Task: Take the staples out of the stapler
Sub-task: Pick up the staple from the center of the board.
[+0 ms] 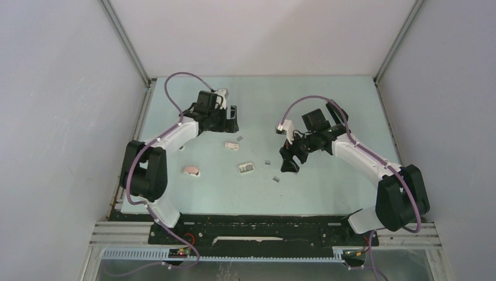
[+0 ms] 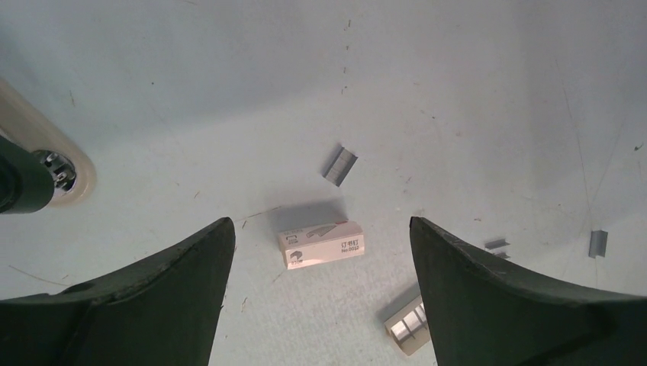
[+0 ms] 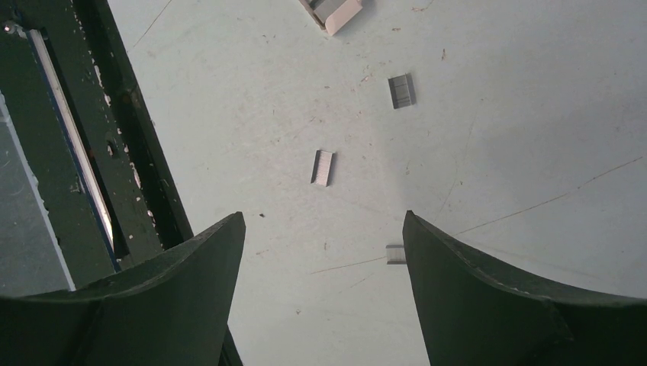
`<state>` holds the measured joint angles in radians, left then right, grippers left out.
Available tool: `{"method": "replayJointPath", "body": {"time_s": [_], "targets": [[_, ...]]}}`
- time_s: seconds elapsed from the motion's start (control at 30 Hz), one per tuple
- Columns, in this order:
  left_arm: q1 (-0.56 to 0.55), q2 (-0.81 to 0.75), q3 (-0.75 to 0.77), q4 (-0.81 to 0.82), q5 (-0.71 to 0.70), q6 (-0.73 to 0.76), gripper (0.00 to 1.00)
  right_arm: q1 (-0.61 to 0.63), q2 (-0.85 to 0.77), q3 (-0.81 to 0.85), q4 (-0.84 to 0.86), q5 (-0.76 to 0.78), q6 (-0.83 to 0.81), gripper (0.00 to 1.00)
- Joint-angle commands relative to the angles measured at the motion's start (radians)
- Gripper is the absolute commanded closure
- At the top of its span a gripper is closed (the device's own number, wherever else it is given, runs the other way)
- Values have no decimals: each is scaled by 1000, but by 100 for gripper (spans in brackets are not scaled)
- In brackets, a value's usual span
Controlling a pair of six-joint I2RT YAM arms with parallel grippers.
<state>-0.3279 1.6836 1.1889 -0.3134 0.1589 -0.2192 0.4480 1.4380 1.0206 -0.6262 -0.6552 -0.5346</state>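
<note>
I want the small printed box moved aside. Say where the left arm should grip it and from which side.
Grip the box across its two long sides at mid-length, coming straight down. It lies flat on the table, printed face up, nothing touching it. Its length runs across the gap between the open jaws of the left gripper, so a quarter wrist turn first probably helps.

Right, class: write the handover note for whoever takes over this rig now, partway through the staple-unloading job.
Left gripper: jaws open, empty, above a small staple box.
Right gripper: jaws open, empty, above loose staples.
Stapler: not clearly identifiable in any view.
Done: several staples lie loose on the table.
Left: locate the stapler and confirm its magazine is empty.
</note>
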Motion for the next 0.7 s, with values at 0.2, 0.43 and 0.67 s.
{"method": "replayJointPath", "body": {"time_s": [0.2,0.43,0.67], "targets": [[-35,79,141,-91,-33,105,10,-20,-42,37,-12,-27,-13,15],[-43,119,170,-89,-8,154,10,-23,-37,38,-14,-32,-16,15],[-56,165,205,-112,-1,191,12,-27,-41,35,-16,-36,-15,15]]}}
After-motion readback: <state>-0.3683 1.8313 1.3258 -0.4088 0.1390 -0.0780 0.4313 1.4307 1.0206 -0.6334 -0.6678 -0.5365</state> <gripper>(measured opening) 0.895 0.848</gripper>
